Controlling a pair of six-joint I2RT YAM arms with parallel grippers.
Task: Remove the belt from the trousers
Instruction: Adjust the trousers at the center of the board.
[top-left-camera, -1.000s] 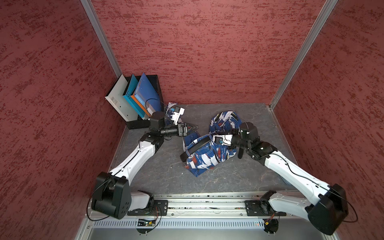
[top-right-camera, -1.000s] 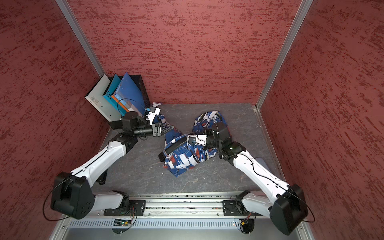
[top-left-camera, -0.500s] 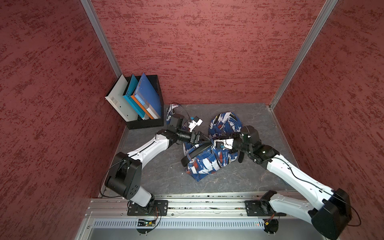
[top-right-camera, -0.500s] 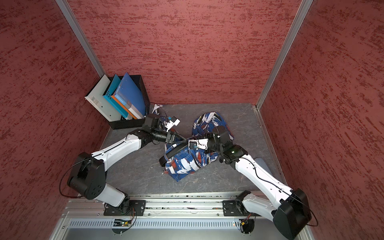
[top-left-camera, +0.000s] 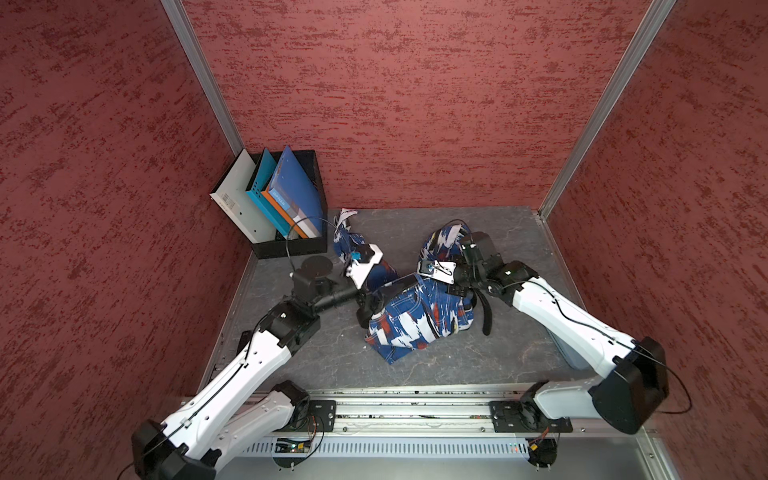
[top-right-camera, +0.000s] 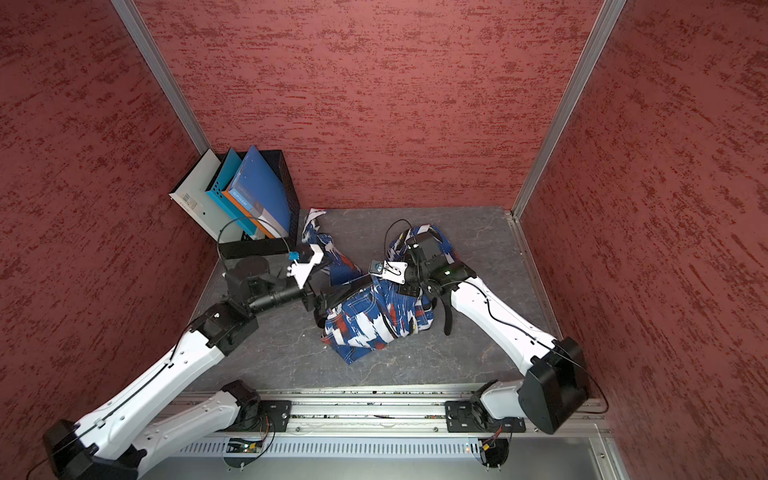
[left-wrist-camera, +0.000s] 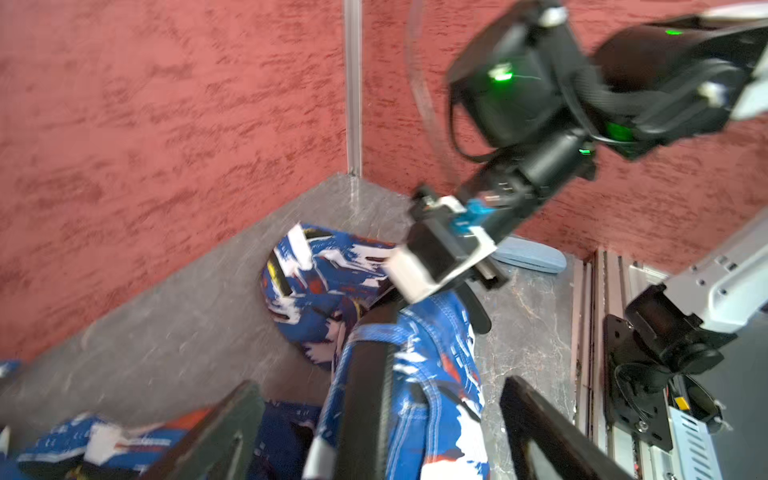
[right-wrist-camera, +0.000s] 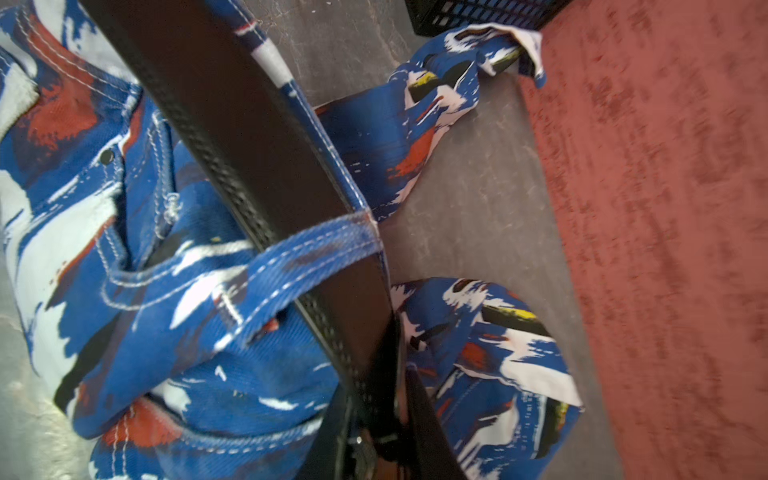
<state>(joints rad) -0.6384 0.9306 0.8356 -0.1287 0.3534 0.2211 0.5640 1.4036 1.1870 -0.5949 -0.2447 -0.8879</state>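
Left claw (left-wrist-camera: 380, 386) is released: its two dark fingers (left-wrist-camera: 220, 432) stand wide apart on either side of the long, flat black strap of the belt (left-wrist-camera: 365, 395), and neither appears to press on it. Right claw (right-wrist-camera: 382, 419) looks clenched on that belt at the far end of the raised stretch; in the right wrist view the strap runs straight down between its jaws. Between the two claws the belt is held up off the cloth and passes under a blue stitched belt loop (right-wrist-camera: 316, 249), so it is still threaded. In both top views its loose tail hangs past the right arm down to the grey stone-look counter (top-left-camera: 324, 365). On that counter lie the crumpled blue, white and red patterned trousers (top-left-camera: 415, 328), one leg reaching toward the black crate of folders (top-left-camera: 291, 249) in the corner.

Nothing pins the trousers, so a pull by the right claw may drag the whole garment along instead of sliding the strap through the loop. If the left claw closes on the strap rather than the waistband, the strap is held at two points and cannot run free. Cloth nipped along with it would jam the loop.
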